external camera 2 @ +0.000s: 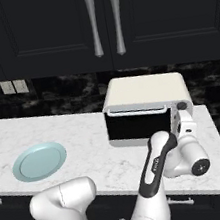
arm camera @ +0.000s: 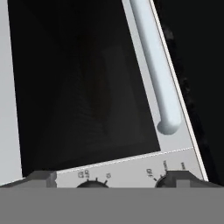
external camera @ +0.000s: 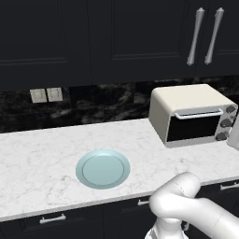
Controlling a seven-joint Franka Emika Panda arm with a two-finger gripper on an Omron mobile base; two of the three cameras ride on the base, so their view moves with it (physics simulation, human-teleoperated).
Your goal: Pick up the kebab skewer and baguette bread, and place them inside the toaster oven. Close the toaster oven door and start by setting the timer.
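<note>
while open, tool facing toaster oven

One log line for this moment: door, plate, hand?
toaster oven door: shut | plate: bare, left of toaster oven | hand: open, holding nothing, at the oven's knob side | knobs: untouched

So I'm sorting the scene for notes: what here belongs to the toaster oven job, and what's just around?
Job:
toaster oven
its door, shut
knobs
gripper, open at the knobs

Around:
plate, bare
wall sockets
cabinet handles
</note>
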